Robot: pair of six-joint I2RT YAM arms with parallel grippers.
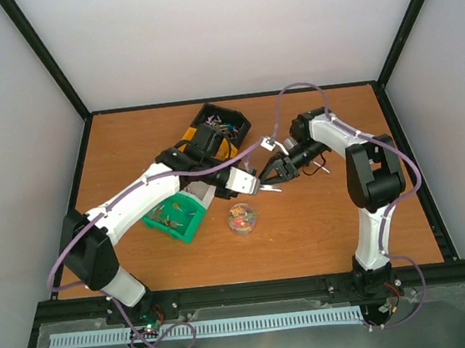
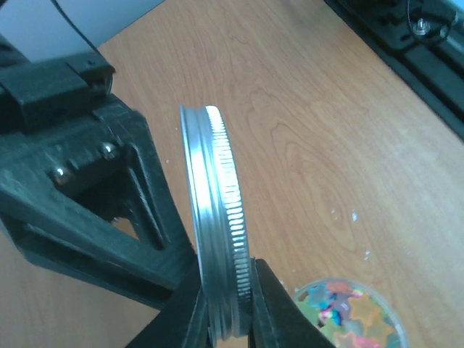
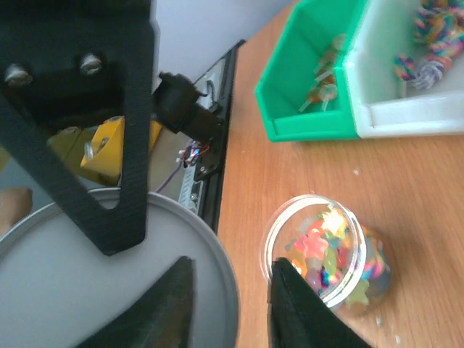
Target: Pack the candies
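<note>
Left wrist view: left gripper [image 2: 225, 319] clenches the metal lid [image 2: 214, 217] by its rim; right gripper [image 3: 232, 312] stands with jaws parted at one face of it. So narrow a pinch may let it pivot, missing the jar [image 3: 312, 198] of candies [image 3: 330, 254].

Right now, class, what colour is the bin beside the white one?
The bin is green; it shows best in the right wrist view.

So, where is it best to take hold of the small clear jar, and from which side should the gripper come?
Probably by its outer wall just under the rim, fingers coming down from above on two opposite sides. The jar stands upright and open, and candies fill it, so a finger inside has little room. The green bin stands apart, so it should not block.
</note>
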